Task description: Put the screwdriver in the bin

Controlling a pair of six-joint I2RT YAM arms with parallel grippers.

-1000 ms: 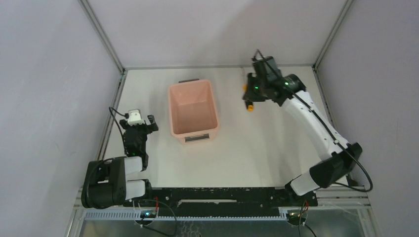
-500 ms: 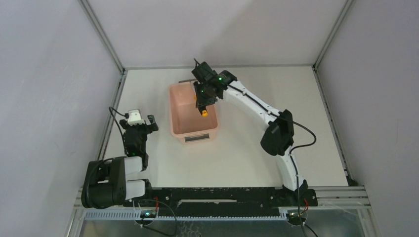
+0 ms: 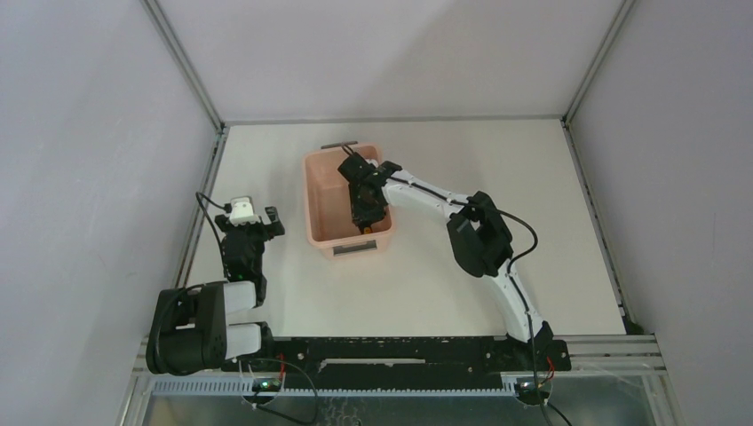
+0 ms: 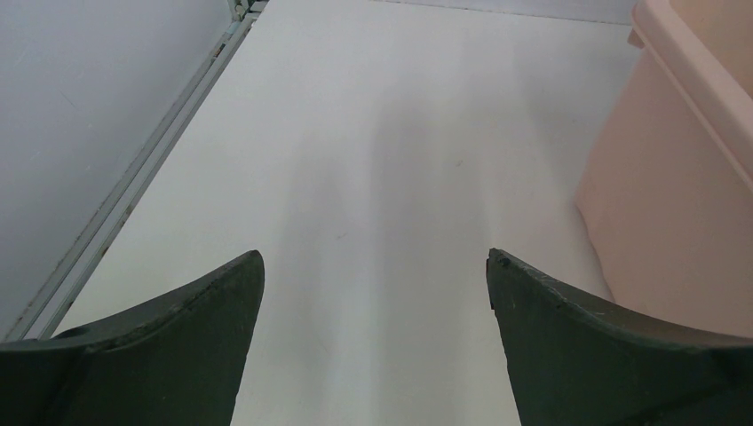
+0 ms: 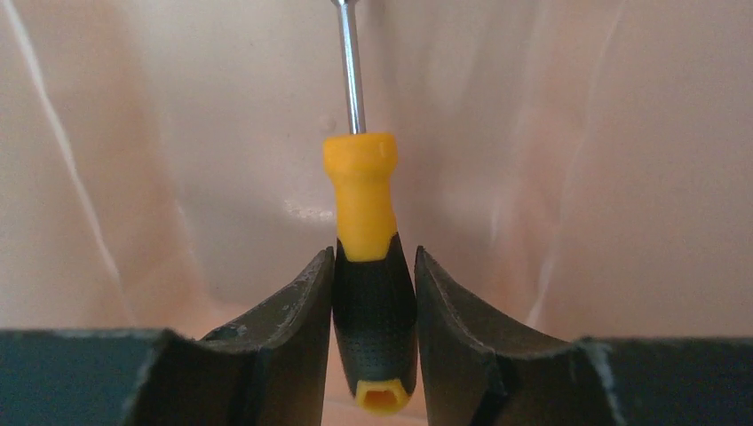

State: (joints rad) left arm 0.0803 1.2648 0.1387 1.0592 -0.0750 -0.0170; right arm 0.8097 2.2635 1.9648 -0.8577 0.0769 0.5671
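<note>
The salmon-pink bin (image 3: 310, 200) stands at the table's middle left. My right gripper (image 3: 365, 211) reaches down inside it, near its right wall. It is shut on the black part of the screwdriver's handle (image 5: 373, 302). The yellow collar and thin metal shaft (image 5: 351, 71) point away from the wrist towards the bin's inner wall (image 5: 622, 177). In the top view only a yellow bit of the screwdriver (image 3: 363, 230) shows under the gripper. My left gripper (image 3: 257, 219) is open and empty, left of the bin; the left wrist view shows bare table between its fingers (image 4: 213, 311).
The bin's side wall (image 4: 675, 222) is close on the right of my left gripper. A metal frame rail (image 3: 202, 200) runs along the table's left edge. The right arm (image 3: 479, 235) arches over the table's middle. The bin has a dark handle (image 3: 340, 145) at its far end.
My right gripper has carried the screwdriver leftwards from the far right of the table, over the bin's rim, and down into the bin. The left arm has not moved.
</note>
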